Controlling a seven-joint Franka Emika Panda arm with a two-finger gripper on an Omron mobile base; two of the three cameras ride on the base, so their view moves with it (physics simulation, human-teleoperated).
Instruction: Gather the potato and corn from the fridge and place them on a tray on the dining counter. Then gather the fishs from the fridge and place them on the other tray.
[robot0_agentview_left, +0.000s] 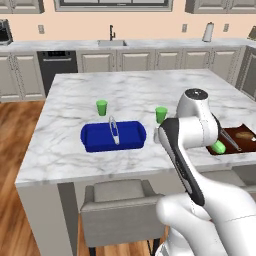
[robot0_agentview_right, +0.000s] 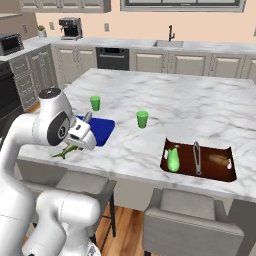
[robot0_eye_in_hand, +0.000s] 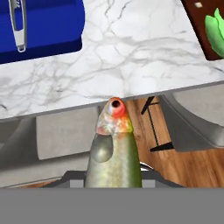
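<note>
My gripper (robot0_agentview_right: 76, 144) is shut on an olive-grey fish (robot0_agentview_right: 66, 152), held just off the near edge of the dining counter (robot0_agentview_right: 200, 105), short of the other tray (robot0_agentview_right: 101, 129). In the hand view the fish (robot0_eye_in_hand: 114, 148) points its red-orange head at the counter edge (robot0_eye_in_hand: 131, 61), with the blue tray (robot0_eye_in_hand: 43, 26) to the upper left. The blue tray (robot0_agentview_left: 113, 135) holds a pair of silver tongs. On the brown tray (robot0_agentview_right: 186, 162) lie the green corn (robot0_agentview_right: 173, 160) and the tan potato (robot0_agentview_right: 219, 159). The corn (robot0_agentview_left: 218, 147) and potato (robot0_agentview_left: 244, 134) also show in the left base view. The fridge is out of view.
Two green cups (robot0_agentview_left: 101, 107) (robot0_agentview_left: 160, 114) stand on the counter behind the trays. Grey padded stools (robot0_agentview_left: 117, 207) (robot0_agentview_right: 195, 220) sit tucked under the near edge, one right below the fish. Cabinets, a sink and a dishwasher line the far wall.
</note>
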